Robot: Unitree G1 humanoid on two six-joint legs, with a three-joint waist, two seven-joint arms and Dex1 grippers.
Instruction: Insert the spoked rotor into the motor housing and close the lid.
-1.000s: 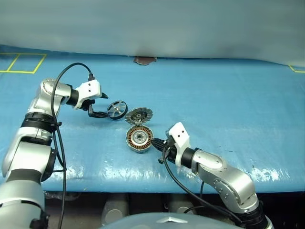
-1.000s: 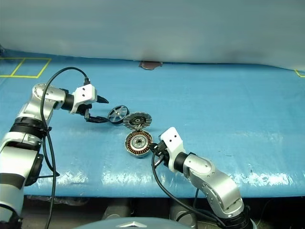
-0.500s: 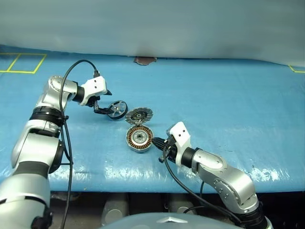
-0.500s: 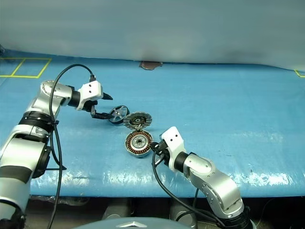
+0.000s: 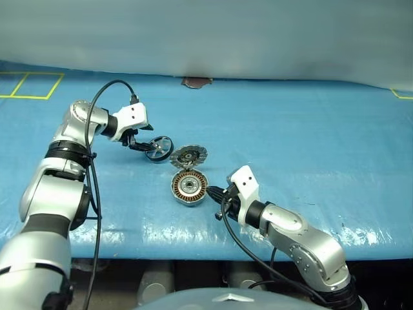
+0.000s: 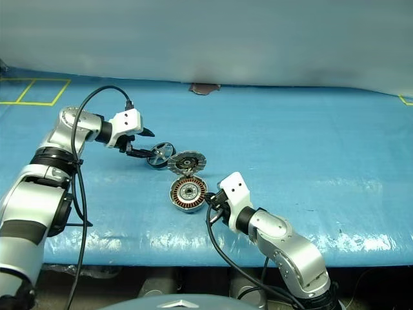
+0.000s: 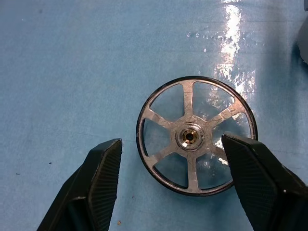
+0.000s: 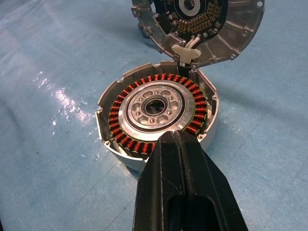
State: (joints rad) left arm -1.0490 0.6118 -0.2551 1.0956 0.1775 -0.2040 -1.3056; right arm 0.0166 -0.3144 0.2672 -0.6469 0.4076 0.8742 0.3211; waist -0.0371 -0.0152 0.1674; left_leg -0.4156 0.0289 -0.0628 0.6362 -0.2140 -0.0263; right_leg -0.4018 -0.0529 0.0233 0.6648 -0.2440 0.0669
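My left gripper (image 7: 168,185) hangs over the spoked rotor (image 7: 196,135), its two black fingers (image 7: 98,180) spread apart with the wheel between them; neither pad visibly presses on the dark rim, and one finger covers part of that rim, so I cannot tell whether it touches there. The rotor lies tilted on the blue sheet (image 5: 310,129), just beside the lid (image 5: 188,155) and apart from the motor housing (image 5: 189,186).

My right gripper (image 8: 182,144) is closed, fingers pressed together, its tip at the near edge of the housing; whether it rests on the wall or only sits in front of it I cannot make out. The housing stands open, copper windings ringing a silver hub. The lid is tilted up from the housing's far edge, and its upper part is cut off in my right wrist view.
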